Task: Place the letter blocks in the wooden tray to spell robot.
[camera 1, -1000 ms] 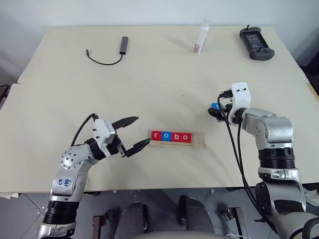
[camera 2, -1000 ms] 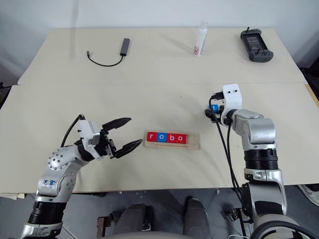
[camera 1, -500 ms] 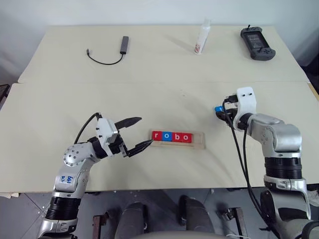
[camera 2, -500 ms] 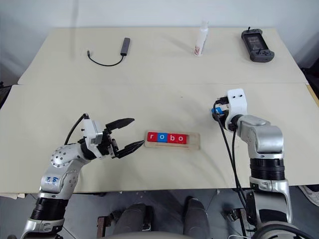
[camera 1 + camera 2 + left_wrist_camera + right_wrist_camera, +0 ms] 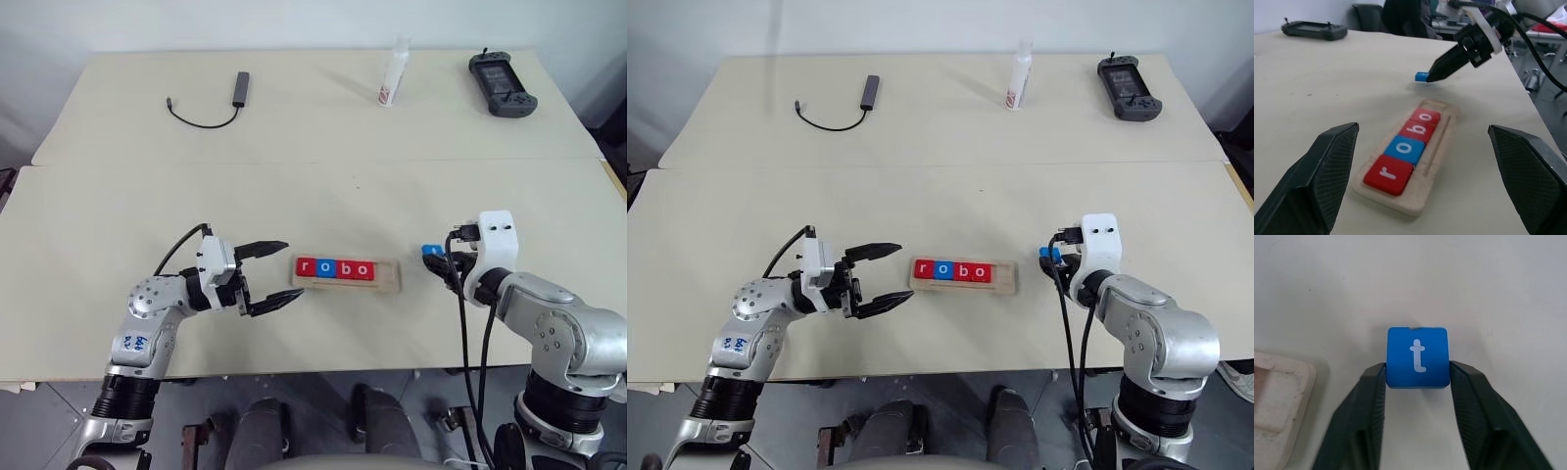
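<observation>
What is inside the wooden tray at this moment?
The wooden tray holds four letter blocks side by side: red r, blue o, red b, red o. The slot at its right end is bare. The groove floor under the blocks is covered, so it cannot be seen.

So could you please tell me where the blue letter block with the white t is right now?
The blue t block is pinched between the right gripper's black fingers, just right of the pale wooden tray's empty end slot, in the head views.
</observation>
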Controlling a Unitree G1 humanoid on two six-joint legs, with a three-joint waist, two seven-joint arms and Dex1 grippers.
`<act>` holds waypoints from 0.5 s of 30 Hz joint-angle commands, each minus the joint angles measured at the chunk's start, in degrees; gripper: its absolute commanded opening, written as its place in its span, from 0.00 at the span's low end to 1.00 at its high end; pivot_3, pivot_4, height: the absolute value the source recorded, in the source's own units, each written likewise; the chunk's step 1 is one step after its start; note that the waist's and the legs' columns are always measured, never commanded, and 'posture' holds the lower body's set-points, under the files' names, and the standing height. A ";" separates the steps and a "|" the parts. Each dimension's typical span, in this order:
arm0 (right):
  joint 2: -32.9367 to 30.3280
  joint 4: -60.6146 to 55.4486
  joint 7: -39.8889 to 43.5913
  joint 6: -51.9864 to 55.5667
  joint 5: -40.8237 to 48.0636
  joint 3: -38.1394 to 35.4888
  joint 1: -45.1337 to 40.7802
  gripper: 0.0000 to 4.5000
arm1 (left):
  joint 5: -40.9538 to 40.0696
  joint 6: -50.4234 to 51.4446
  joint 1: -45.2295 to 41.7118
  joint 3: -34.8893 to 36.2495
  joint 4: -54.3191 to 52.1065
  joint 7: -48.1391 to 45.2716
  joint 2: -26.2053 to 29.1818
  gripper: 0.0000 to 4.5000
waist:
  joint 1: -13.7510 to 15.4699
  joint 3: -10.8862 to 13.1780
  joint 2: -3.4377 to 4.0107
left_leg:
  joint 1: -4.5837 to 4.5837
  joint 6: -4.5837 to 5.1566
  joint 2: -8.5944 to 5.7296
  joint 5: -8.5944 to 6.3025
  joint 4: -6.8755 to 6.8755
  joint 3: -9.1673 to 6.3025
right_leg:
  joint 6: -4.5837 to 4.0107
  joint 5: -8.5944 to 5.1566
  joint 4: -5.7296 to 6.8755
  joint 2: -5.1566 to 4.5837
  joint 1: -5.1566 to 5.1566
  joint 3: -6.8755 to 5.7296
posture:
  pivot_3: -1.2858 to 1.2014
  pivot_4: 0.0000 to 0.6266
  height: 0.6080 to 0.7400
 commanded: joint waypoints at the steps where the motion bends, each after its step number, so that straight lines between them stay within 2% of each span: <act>1: 0.15 -2.92 -0.47 0.33 0.33 -0.91 -0.16 0.78 | -0.42 -1.15 -0.47 0.37 -0.47 -2.07 1.28 1.00 | -0.02 0.00 0.00 | 0.00 0.00 0.00 0.00 0.00 0.00 | 0.00 0.00 0.00 0.00 -0.01 0.00 | 0.52 0.24 1.00; 4: -3.54 -1.26 1.97 -0.87 1.20 -0.54 -0.87 1.00 | -0.36 -1.46 -0.13 0.56 -0.47 -2.37 1.57 1.00 | 0.13 0.00 0.00 | -0.02 0.00 -0.02 0.00 -0.01 -0.01 | 0.00 0.00 -0.01 -0.01 -0.01 0.00 | 0.52 0.24 1.00; 6: -7.67 0.39 6.10 -2.80 3.16 0.09 -1.13 1.00 | -0.30 -1.73 0.30 0.77 -0.53 -2.54 1.81 1.00 | 0.07 0.00 0.00 | -0.02 0.01 -0.03 0.00 -0.01 -0.01 | 0.00 0.00 -0.02 -0.01 0.00 0.00 | 0.52 0.24 1.00; 9: -18.31 4.39 17.69 -12.29 5.76 3.46 -0.62 1.00 | -0.16 -1.92 0.90 1.04 -0.83 -2.78 2.32 1.00 | -0.05 0.01 0.01 | -0.01 0.01 -0.03 -0.01 -0.04 0.01 | 0.00 0.00 -0.05 -0.01 -0.01 0.03 | 0.52 0.24 1.00; 14: -31.14 13.79 35.84 -33.76 4.26 9.16 1.84 1.00 | -0.69 -1.31 2.51 1.46 -2.62 -2.83 3.42 1.00 | -0.01 0.02 -0.02 | 0.04 0.02 -0.02 -0.01 -0.08 0.03 | 0.00 0.00 -0.10 0.00 0.01 0.03 | 0.52 0.24 1.00; 15: -33.68 16.90 41.97 -40.86 3.21 10.94 2.08 1.00 | -0.76 -1.09 3.02 1.60 -3.13 -2.85 3.77 1.00 | -0.01 0.02 -0.02 | 0.04 0.02 -0.01 -0.01 -0.08 0.03 | 0.00 0.00 -0.10 0.01 0.02 0.02 | 0.52 0.24 1.00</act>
